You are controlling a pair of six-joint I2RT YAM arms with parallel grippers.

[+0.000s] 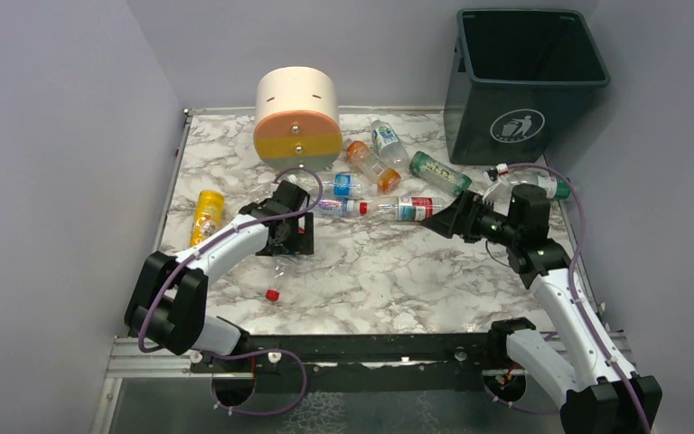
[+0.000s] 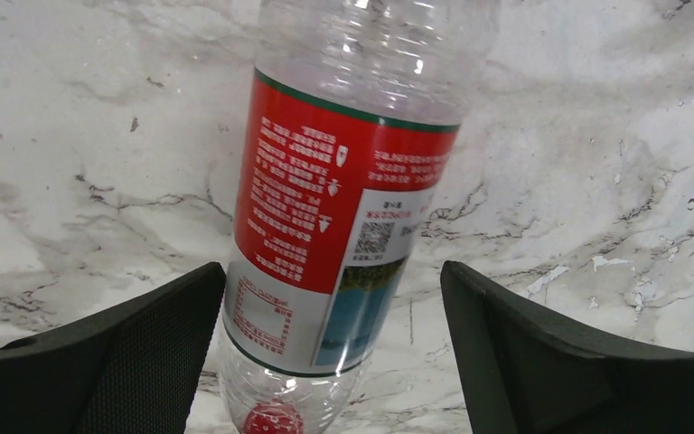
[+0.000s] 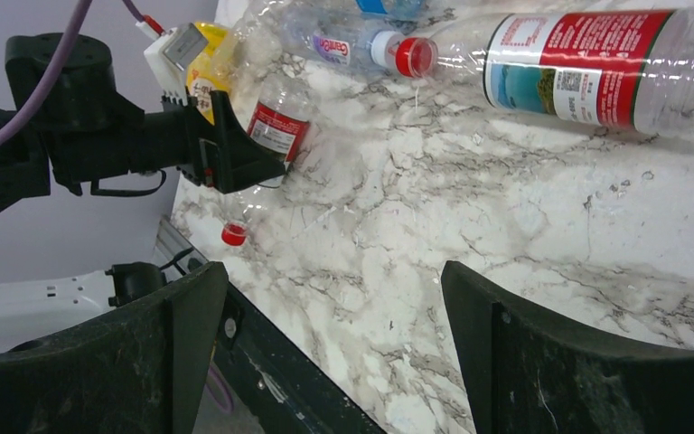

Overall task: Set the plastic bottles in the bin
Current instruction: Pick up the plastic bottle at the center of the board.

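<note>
The left claw (image 2: 332,271) stands wide open astride a red-labelled bottle (image 2: 343,199) lying on the table (image 2: 596,136), apparently lined up to clamp it; the right claw (image 3: 334,271) gapes empty short of a second bottle (image 3: 587,68); the bin (image 1: 506,127) waits in the far right corner.

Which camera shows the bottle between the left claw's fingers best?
The left wrist view: the bottle fills the frame, its red label sharp, lying between the fingers of the open left claw. The top view shows it mostly hidden under that claw. The right wrist view shows it small and far off.
</note>
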